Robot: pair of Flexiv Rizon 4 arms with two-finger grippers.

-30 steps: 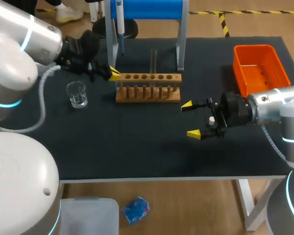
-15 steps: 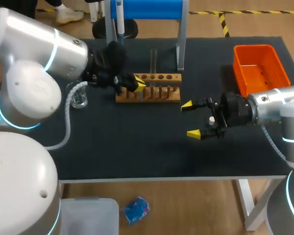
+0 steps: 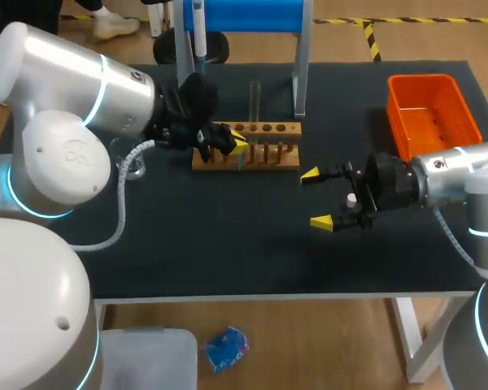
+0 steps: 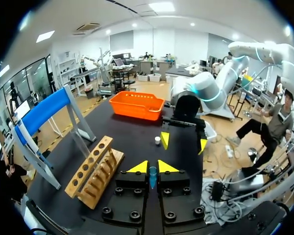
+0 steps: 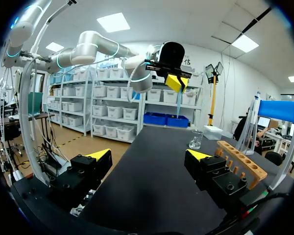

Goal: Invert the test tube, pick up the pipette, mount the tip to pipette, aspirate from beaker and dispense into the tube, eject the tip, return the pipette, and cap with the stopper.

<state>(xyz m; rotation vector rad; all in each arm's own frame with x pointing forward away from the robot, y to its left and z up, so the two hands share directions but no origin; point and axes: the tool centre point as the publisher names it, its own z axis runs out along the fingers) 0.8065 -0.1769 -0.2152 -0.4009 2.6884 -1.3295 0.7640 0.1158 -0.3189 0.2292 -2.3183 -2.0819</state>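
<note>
Care with the slim blue pipette tip [image 4: 152, 176] is what this step wants, I'd say; the left gripper [image 3: 233, 140] has its yellow fingers pinched narrow on it, point hanging down, high above the table on the near side of the wooden rack [image 3: 260, 156]; the tip looks like thin tapered plastic, light and slippery, so a steady upright hold and slow travel should keep it from twisting; the pipette [image 3: 198, 32] hangs on the blue stand [image 3: 244, 15] behind, not yet taken, and tip and barrel will need to meet squarely. The clear test tube [image 3: 254, 99] stands upright in the rack; the beaker is small, clear and round, on the matte black table [image 3: 228, 252]; the right gripper [image 3: 320, 197] hovers spread wide, holding nothing.
</note>
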